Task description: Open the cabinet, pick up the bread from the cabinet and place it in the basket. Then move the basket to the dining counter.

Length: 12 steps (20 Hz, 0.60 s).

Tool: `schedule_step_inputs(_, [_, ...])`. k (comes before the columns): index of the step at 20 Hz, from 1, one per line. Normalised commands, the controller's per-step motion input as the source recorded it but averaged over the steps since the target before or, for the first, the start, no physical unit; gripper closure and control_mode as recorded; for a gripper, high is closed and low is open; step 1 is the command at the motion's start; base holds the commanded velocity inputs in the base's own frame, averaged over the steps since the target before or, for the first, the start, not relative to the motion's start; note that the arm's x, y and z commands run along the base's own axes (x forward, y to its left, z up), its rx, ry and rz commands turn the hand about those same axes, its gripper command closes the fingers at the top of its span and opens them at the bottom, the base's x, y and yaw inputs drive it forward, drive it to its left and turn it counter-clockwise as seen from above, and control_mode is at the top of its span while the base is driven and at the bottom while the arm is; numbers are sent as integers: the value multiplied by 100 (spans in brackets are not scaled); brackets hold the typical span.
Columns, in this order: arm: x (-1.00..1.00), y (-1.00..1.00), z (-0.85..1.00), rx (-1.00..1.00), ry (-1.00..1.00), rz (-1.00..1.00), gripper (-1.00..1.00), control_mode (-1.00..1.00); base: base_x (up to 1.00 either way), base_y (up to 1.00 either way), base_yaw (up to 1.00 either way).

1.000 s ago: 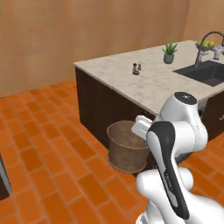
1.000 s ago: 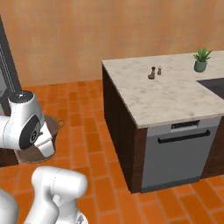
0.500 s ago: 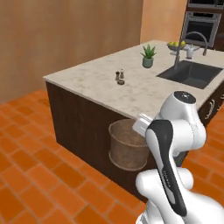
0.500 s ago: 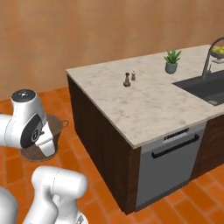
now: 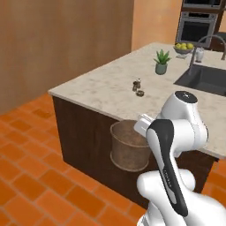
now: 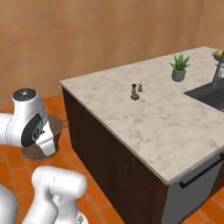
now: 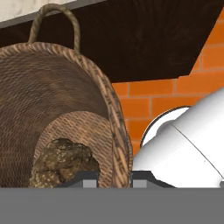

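Carrying the basket (image 5: 129,146), bread (image 7: 61,164) inside, the gripper (image 7: 114,177) pinches its rim. Next, the robot likely must lift it onto the dining counter (image 5: 110,92)

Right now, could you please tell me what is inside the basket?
In the hand view, a dark, crusty lump, apparently the bread, lies at the bottom of the basket. Its lower part is hidden behind the gripper, which also hides whatever lies beneath it.

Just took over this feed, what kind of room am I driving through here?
A home kitchen, most likely: a marble-look island counter with an inset sink, a built-in oven in the far wall, and terracotta tile floor.
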Motion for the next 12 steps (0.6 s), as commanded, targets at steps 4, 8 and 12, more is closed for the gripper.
schedule_step_inputs(4, [0,0,0,0,0,0,100,100,100,100,-32])
schedule_step_inputs(8, [0,0,0,0,0,0,100,100,100,100,-41])
schedule_step_inputs(12, [0,0,0,0,0,0,100,100,100,100,-49])
